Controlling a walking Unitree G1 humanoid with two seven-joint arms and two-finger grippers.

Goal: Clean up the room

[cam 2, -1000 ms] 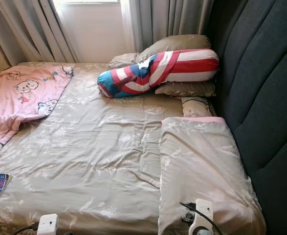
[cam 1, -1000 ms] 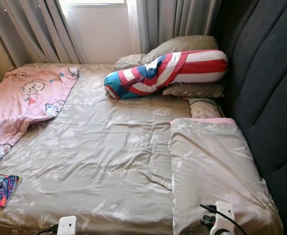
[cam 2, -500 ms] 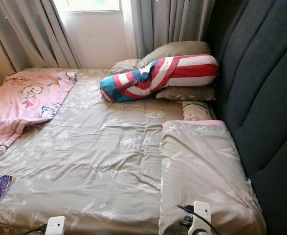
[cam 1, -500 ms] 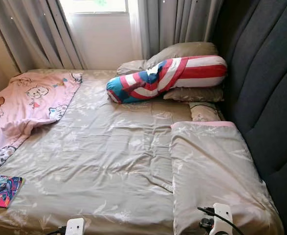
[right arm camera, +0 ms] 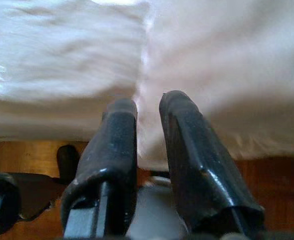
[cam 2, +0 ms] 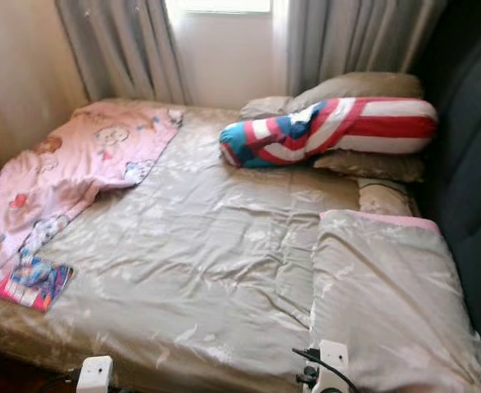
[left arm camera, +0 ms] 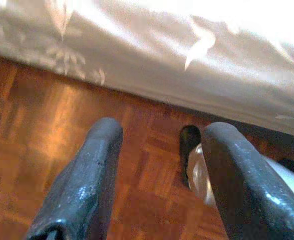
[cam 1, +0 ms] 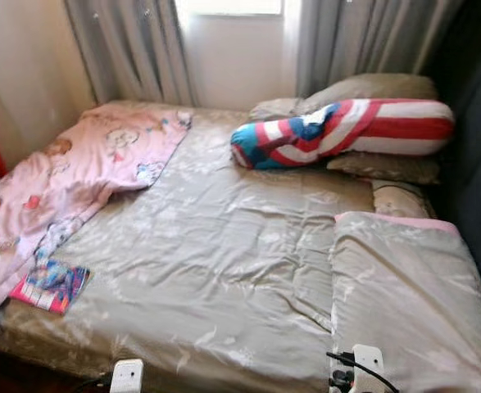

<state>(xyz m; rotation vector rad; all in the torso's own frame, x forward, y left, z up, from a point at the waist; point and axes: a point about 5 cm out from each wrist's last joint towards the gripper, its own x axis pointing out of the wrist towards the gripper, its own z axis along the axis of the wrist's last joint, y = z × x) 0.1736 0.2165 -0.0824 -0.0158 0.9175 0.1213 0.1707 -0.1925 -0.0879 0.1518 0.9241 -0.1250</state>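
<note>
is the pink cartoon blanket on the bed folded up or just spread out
Spread out, not folded. The pink blanket lies loose and rumpled along the bed's left side, one edge draped over it.

bed [cam 1: 224, 270] — pink blanket [cam 1: 68, 180] | striped bolster [cam 1: 347, 135] | book [cam 1: 52, 286]

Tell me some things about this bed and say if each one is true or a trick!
1. The striped bolster lies on the pillows at the head of the bed. True.
2. The pink blanket covers the whole bed. False: it lies along the left side only, and the grey sheet shows beside it.
3. A colourful book lies near the bed's left front corner. True.
4. The left gripper holds the book. False: it is open above the wooden floor, beside the bed's edge.
5. The curtains are red. False: they are grey.
</note>
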